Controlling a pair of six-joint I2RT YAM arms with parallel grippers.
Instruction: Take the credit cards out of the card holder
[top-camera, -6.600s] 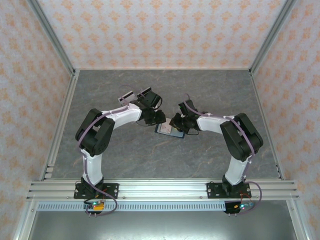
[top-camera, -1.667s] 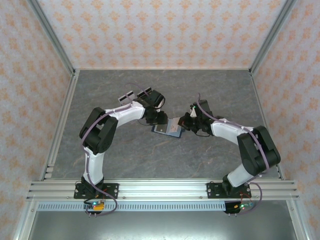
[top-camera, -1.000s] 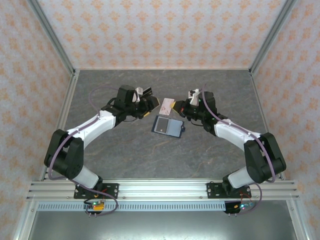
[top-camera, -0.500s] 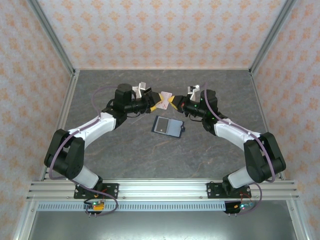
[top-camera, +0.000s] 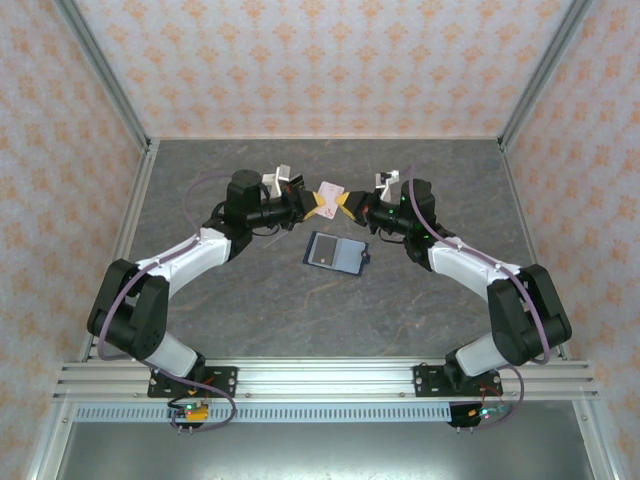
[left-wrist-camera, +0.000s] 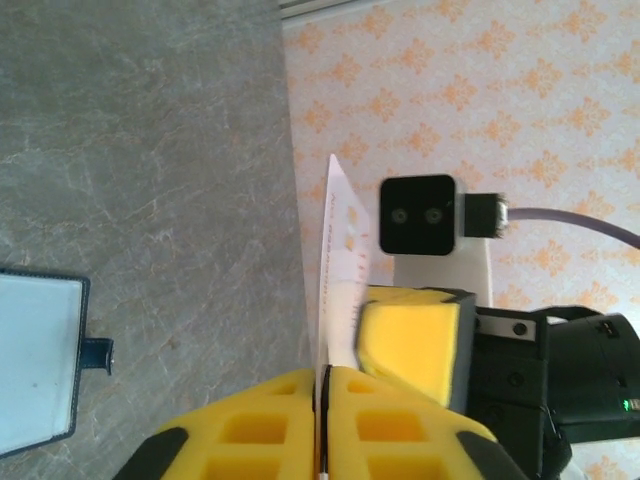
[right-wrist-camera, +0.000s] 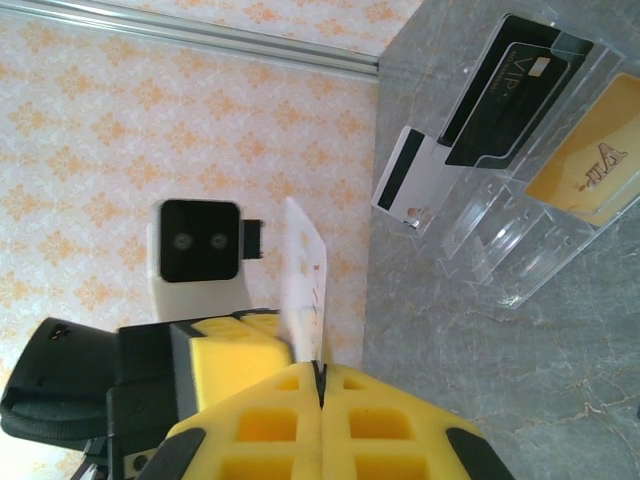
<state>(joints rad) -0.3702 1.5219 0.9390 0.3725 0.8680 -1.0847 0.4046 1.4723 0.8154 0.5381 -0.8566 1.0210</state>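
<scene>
- My left gripper is raised above the table, with both yellow fingers pressed together on a thin white card.
- In the left wrist view, the card stands edge-on and rises out of the seam between my left gripper's fingers.
- My right gripper meets the left one from the opposite side. It is clamped on the same card.
- In the right wrist view, the card emerges from the closed seam of my right gripper.
- The card is held clear of the table between the two grippers.
- The wallet lies open and flat on the table, near the held card and on the side toward my bases. No gripper touches it.
- The left wrist view shows the wallet's pale inner face and its small closing tab.
- A clear stand sits on the table in the right wrist view. It holds a black card, a white striped card and a gold card.
</scene>
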